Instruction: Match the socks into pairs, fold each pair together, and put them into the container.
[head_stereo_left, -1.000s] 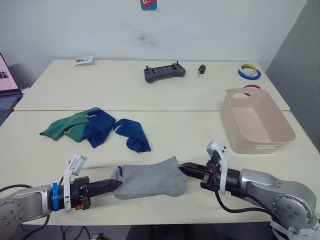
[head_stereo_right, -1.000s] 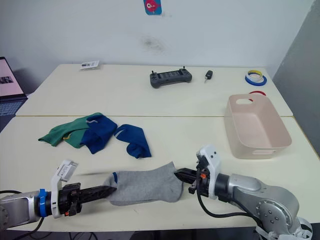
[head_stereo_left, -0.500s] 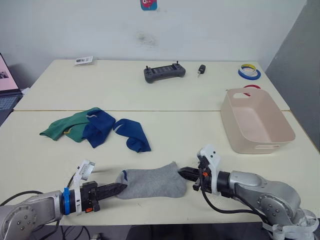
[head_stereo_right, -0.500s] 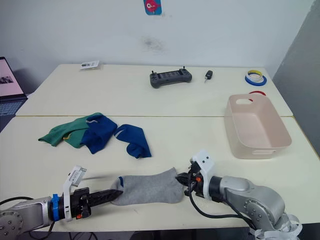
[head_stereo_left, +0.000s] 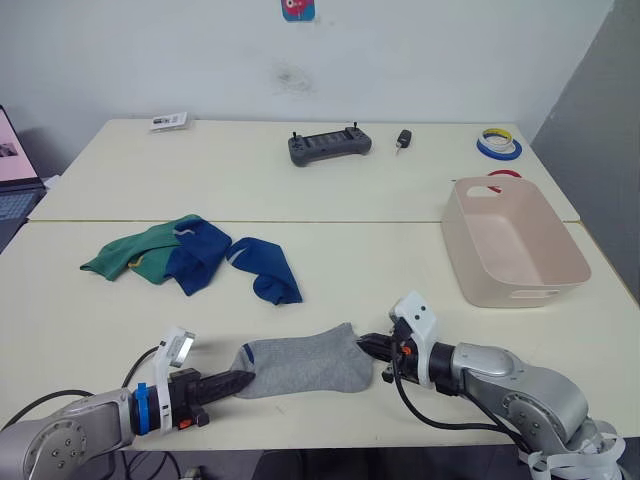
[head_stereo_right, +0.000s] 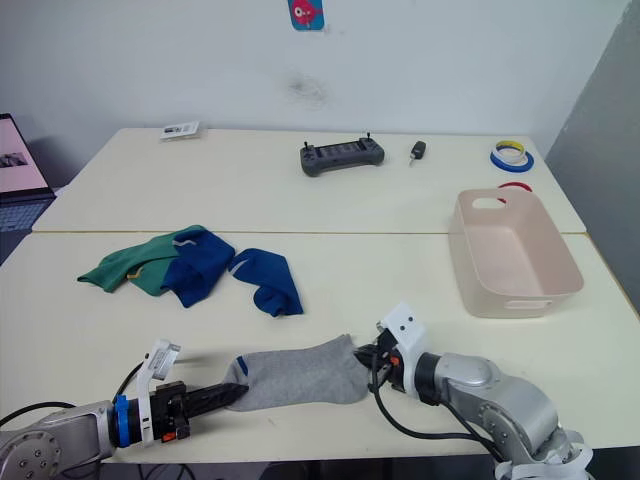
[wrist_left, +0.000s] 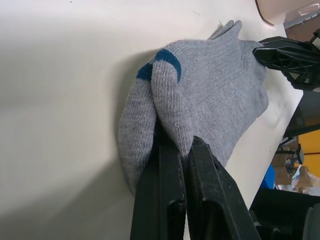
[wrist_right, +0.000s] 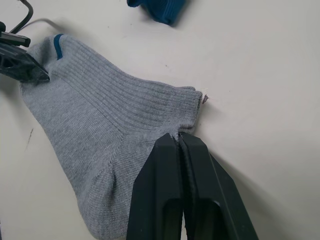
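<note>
Near edge of the table (head_stereo_left: 330, 190), seen from the head camera: a grey sock pair (head_stereo_left: 305, 360) with blue trim lies flat, stretched between the two grippers. The left gripper (head_stereo_left: 240, 380), at 9 o'clock of the grey socks, has its two black fingers (wrist_left: 172, 195) pressed together on the toe end, pinching a fold of knit beside the blue band; the right gripper (head_stereo_left: 368, 346), at 3 o'clock of the socks, has its fingers (wrist_right: 175, 185) likewise closed on the ribbed cuff edge. In the left wrist view two layers of grey fabric are visible at the pinched end. At 11 o'clock of the grey socks, well apart from them, lie the remaining socks: a green sock (head_stereo_left: 125, 255) partly overlapped by a royal blue sock (head_stereo_left: 200, 255), and just beside these a second blue sock (head_stereo_left: 268, 270) lying on its own. The container (head_stereo_left: 515, 250), a pale pink tub, stands at 2 o'clock of the grey socks near the table's right edge, with nothing visible in it. At the far side of the table rest a dark grey controller (head_stereo_left: 328, 146), a small black key fob (head_stereo_left: 402, 138), rolls of tape (head_stereo_left: 498, 143) and a small card (head_stereo_left: 168, 121)
</note>
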